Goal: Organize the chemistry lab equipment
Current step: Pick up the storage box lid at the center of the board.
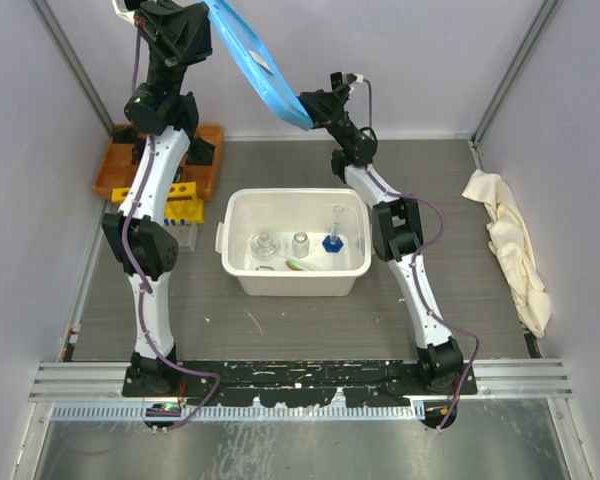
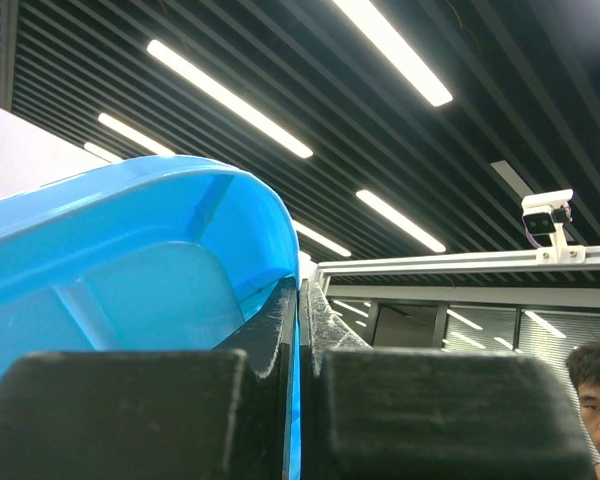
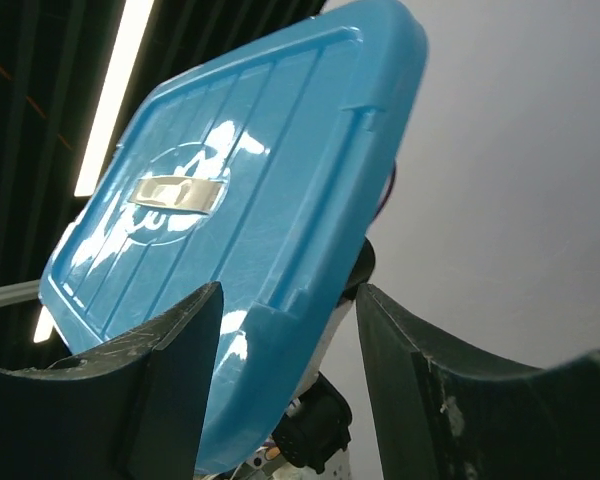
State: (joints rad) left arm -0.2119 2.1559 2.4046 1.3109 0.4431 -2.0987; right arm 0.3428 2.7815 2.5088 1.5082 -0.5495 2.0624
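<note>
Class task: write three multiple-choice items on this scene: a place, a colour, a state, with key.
1. Where does the crumpled cream-white cloth lie? A. right of the white plastic bin; B. inside it; C. in front of it.
2. What colour is the flat plastic lid held aloft? A. red; B. blue; C. yellow.
3. How is the left claw? A. wide open; B. out of view; C. shut on the lid.
Key: 1 A, it lies by the right wall; 2 B, both wrist views show blue; 3 C, it pinches the lid's rim.

A blue lid (image 1: 255, 60) hangs tilted high above the white bin (image 1: 295, 283), which holds clear glassware (image 1: 265, 244).
</note>
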